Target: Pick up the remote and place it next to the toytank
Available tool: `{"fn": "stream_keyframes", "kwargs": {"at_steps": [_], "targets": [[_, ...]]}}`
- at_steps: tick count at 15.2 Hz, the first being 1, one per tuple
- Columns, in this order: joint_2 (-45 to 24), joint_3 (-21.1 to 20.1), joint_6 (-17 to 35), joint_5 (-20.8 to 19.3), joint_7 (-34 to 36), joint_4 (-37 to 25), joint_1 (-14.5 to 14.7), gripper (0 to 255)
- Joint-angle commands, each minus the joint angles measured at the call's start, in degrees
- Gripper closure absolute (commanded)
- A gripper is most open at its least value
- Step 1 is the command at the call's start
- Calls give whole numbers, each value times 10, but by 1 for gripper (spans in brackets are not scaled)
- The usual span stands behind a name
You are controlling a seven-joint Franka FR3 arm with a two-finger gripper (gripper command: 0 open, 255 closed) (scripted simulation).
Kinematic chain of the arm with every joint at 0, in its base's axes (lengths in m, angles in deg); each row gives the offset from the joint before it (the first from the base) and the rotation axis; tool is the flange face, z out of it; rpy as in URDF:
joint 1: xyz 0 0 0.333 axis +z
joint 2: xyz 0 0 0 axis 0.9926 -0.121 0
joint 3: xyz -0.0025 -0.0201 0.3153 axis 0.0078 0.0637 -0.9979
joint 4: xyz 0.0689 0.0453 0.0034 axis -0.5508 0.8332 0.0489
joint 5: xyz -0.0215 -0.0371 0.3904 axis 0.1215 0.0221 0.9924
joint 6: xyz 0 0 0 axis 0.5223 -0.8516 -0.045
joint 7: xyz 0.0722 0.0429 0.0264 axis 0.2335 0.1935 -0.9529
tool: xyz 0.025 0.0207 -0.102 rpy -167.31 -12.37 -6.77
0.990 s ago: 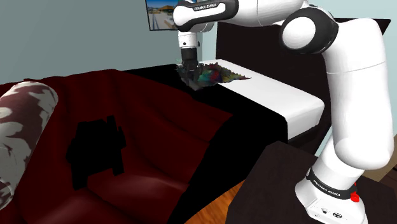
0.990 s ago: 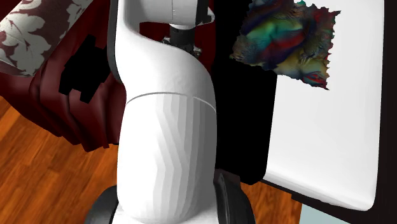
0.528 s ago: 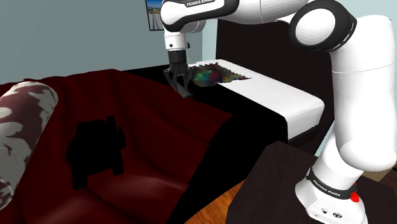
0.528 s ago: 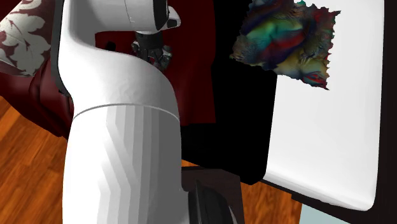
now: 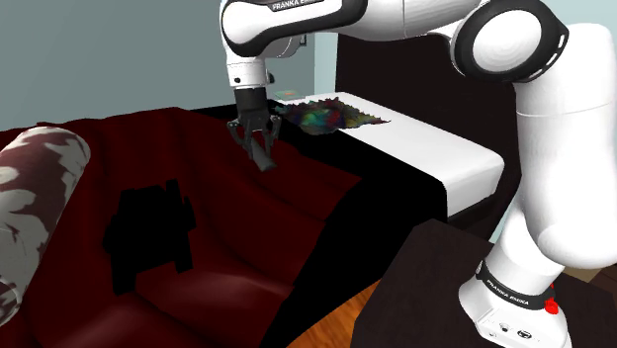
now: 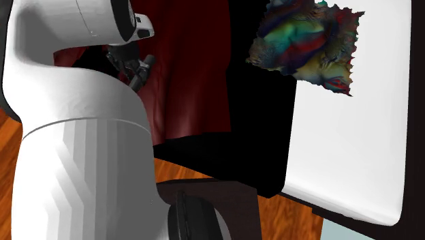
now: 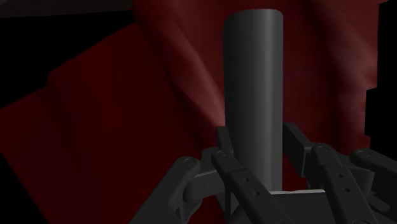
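One white robot arm (image 5: 554,148) reaches out over a broad, dark red, folded cover (image 5: 227,227), and a flat white mattress (image 5: 435,148) lies beside the cover. A dark red and white patterned bolster (image 5: 35,188) lies at the shoulder view's left edge. The black, blocky toytank sits on the red cover. The long, dark grey, round-ended remote (image 7: 252,89) hangs above the red cover, apart from the toytank, pinched between the fingers of the black gripper (image 7: 256,135).
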Motion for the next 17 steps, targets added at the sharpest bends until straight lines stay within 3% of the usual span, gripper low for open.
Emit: {"fn": "stream_keyframes", "kwargs": {"at_steps": [1, 3, 17], "targets": [[-2, -7, 3, 0, 24, -3, 16, 255], [-10, -16, 4, 0, 52, -14, 36, 255], [-21, -15, 106, 0, 38, 77, 36, 255]]}}
